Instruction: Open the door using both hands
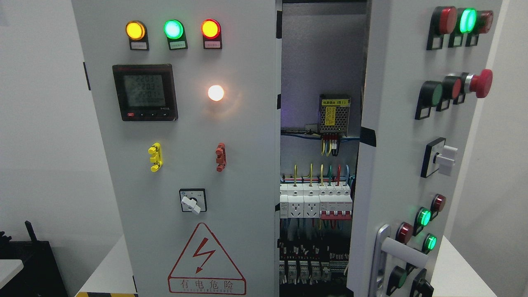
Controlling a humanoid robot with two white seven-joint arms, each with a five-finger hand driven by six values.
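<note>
Right door (pixel 396 136) swung partly open, handle (pixel 402 251) low on its face; left door (pixel 185 156) flush shut | no hands in view, fingers: cannot tell | judged: grip handle squarely, pull along hinge arc, clear of the buttons (pixel 423 217) and wiring (pixel 315 194).

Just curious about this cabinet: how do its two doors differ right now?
The left door sits closed and faces the camera, while the right door is swung open, seen at an angle, exposing wiring inside. The left door carries a digital meter and a lightning warning triangle; the right door has a handle and a red mushroom button. Both are grey with indicator lights.
</note>
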